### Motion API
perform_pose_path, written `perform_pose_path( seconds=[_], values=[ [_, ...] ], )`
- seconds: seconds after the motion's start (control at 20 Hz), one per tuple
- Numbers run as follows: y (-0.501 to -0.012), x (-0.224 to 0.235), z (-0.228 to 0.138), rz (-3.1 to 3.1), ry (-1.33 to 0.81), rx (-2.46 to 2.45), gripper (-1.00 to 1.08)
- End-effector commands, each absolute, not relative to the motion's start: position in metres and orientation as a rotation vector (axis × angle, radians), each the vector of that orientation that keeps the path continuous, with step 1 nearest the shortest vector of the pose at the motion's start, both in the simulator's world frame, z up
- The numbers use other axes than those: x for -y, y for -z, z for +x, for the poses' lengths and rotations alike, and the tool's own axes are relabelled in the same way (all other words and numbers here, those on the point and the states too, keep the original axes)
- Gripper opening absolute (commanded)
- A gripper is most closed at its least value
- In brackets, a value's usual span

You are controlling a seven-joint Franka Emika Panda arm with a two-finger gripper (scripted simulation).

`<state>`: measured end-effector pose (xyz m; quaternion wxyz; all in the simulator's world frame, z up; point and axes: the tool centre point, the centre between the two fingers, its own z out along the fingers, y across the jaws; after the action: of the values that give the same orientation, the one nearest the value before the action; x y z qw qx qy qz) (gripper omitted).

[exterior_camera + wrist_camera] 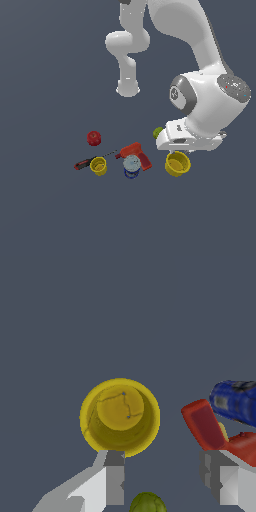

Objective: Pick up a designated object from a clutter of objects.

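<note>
Your gripper (162, 481) hangs with its jaws spread wide and nothing between them, above and to one side of the larger yellow cup (177, 164), which stands upright on the dark floor (45, 210) at the clutter's end toward the exterior view's right. The red drill (136, 153) and blue-white can (131, 166) lie just beside the cup, and a green ball (147, 503) sits near one fingertip.
</note>
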<state>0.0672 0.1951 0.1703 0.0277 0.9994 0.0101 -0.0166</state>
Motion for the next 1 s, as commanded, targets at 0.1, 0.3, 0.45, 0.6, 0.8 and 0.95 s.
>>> perform_pose_path(
  seconds=[0.1, 0.3, 0.45, 0.6, 0.8, 0.95],
  values=[
    [-0.138, -0.229, 0.066, 3.073, 0.063, -0.032, 0.28],
    [-0.117, -0.25, 0.063, 3.067, 0.071, -0.033, 0.28],
    [-0.107, -0.26, 0.061, 3.063, 0.075, -0.033, 0.28],
    [-0.102, -0.265, 0.06, 3.062, 0.076, -0.033, 0.28],
    [-0.101, -0.266, 0.059, 3.062, 0.078, -0.035, 0.28],
    [-0.095, -0.265, 0.059, 3.062, 0.078, -0.035, 0.28]
  ],
)
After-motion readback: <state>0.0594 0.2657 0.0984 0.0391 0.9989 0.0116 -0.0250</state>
